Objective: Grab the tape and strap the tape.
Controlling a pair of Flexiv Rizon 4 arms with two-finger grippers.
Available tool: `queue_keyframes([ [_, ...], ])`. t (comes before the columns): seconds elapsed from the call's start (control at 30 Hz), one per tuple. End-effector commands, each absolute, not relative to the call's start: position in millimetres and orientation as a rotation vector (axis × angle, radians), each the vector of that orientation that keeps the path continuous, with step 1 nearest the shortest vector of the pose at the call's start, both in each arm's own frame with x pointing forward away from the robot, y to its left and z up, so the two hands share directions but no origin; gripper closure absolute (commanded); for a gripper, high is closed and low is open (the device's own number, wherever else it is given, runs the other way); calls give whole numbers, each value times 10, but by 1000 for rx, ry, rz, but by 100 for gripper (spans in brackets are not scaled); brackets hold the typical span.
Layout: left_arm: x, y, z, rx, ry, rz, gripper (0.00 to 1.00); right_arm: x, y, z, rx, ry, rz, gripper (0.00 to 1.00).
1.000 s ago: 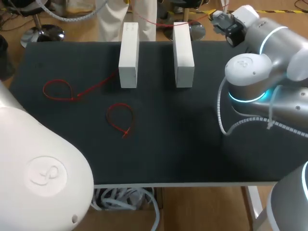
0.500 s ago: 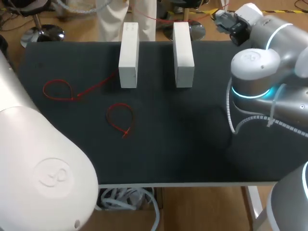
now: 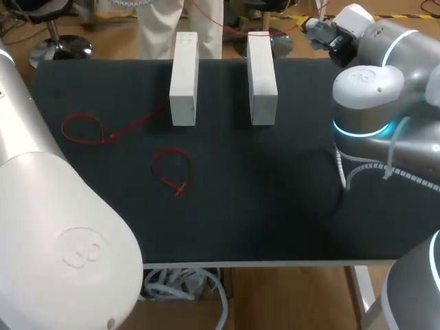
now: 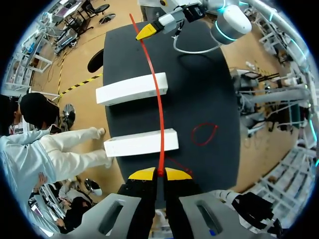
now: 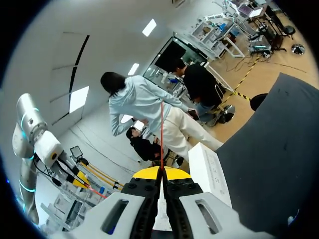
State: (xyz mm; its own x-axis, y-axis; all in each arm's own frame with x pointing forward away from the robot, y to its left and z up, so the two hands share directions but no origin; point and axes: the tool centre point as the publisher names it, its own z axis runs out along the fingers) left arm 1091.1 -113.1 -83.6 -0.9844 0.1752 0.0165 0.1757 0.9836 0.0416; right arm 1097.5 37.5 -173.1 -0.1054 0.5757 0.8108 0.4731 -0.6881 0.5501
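A thin red tape (image 4: 158, 99) hangs in a slack curve between my two grippers, passing over both white blocks (image 4: 132, 88) (image 4: 141, 143). My left gripper (image 4: 159, 173) is shut on its near end. At its far end the right gripper (image 4: 149, 31) pinches it beyond the table's edge. In the right wrist view the right gripper (image 5: 161, 172) is shut on the tape (image 5: 161, 134), which runs straight ahead from its tips. From the head camera the right gripper (image 3: 315, 29) hovers past the back edge, right of the blocks (image 3: 183, 79) (image 3: 262, 79); the left gripper is hidden there.
Two red tapes tied into loops lie on the black table (image 3: 275, 192): one (image 3: 82, 128) at the left with a long tail toward the left block, another (image 3: 172, 168) nearer the middle. My right arm's elbow (image 3: 368, 103) hangs over the table's right side.
My right arm has drawn a little to the right and back. The left arm's large white link has shifted to the right in the head view. Both grips stay as they were.
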Motion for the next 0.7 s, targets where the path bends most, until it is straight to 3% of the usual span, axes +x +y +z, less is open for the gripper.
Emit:
queue_keyframes([
  [0.03, 10939, -1146, -819, -269, -3115, -56, 100, 11037, 417, -1641, 2086, 1387, 1634, 100],
  [0.5, 10939, -1143, -822, -278, -3116, -56, 100, 11043, 506, -1509, 1368, 1763, 1090, 100],
  [0.7, 10939, -1143, -822, -278, -3116, -56, 100, 11049, 461, -1370, 1905, 1470, 1594, 100],
])
